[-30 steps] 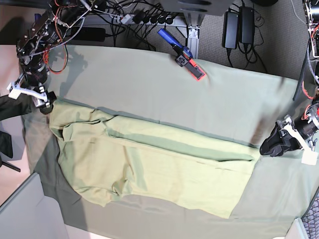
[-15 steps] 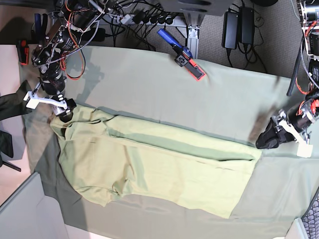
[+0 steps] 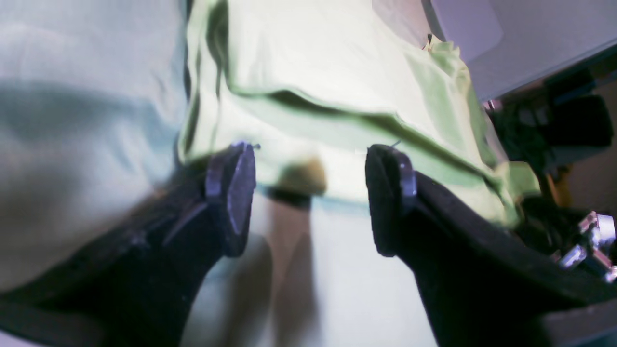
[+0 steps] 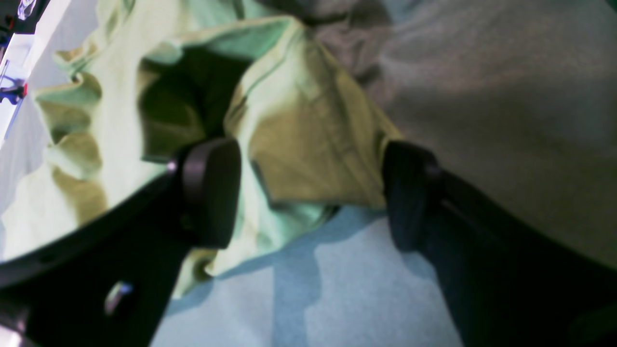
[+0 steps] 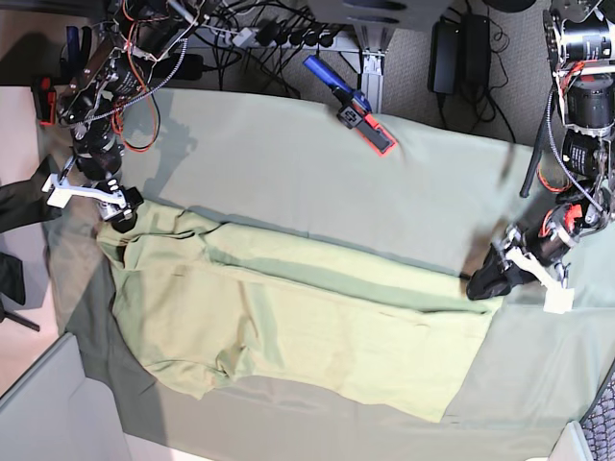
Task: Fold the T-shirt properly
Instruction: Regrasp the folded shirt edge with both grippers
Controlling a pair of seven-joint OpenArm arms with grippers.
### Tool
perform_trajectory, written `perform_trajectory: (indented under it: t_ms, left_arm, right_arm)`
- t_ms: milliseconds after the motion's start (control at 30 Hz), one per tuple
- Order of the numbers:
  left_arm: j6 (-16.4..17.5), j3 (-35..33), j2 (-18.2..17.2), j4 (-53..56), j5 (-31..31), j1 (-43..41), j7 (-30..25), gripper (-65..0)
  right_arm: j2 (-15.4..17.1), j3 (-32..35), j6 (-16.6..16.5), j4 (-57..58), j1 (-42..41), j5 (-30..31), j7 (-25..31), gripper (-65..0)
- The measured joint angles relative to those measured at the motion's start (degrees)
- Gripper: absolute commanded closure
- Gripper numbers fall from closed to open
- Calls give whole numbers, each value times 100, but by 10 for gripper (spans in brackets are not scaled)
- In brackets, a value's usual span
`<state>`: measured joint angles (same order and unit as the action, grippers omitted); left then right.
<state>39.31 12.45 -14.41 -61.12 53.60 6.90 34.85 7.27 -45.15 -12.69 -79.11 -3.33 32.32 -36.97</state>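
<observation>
1. The step in hand was judged to be the approach before a grasp: the T-shirt [image 5: 298, 327] lay spread lengthwise on the tablecloth [image 5: 288, 163], already doubled along its length, and both arms had been set at its two ends.

2. The left gripper [image 3: 308, 193] was seen with its jaws wide and nothing between them; the shirt's hem edge lay just ahead of the fingertips, with a fold ridge beyond it.

3. The right gripper [image 4: 308, 193] was likewise spread wide and empty; a bunched corner of the shirt, apparently at the sleeve or shoulder end, lay between and just beyond its two pads [image 4: 212, 193], not yet pinched.

4. The next move was judged to call for each gripper to be lowered onto its end of the cloth and closed on all layers together, so that one end could be carried over the other without the tablecloth being caught.

5. No brand, label or legible writing was made out in any view; the orange-and-blue tool [image 5: 357, 108] beyond the shirt bore no readable marking.
</observation>
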Motion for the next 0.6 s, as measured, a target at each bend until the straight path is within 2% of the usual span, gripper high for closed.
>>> perform_trajectory:
  t_ms: [100,300,433,600]
  left_arm:
    - [13,2,-4,170,4,116,-15,-393]
    - [-4,251,-247,-275,33,-52,463,-393]
    - [-2,363,-321,-439,2,-107,302,-393]
    - [-2,188,-179,-424,-590,-118,-66,-393]
  right_arm:
    - [4,0,0,0,52,9,-9,-443]
    - [66,0,0,0,131,28,4,-443]
    - [114,0,-2,-2,162,46,7,-444]
    - [129,0,-4,-2,162,48,4,-443]
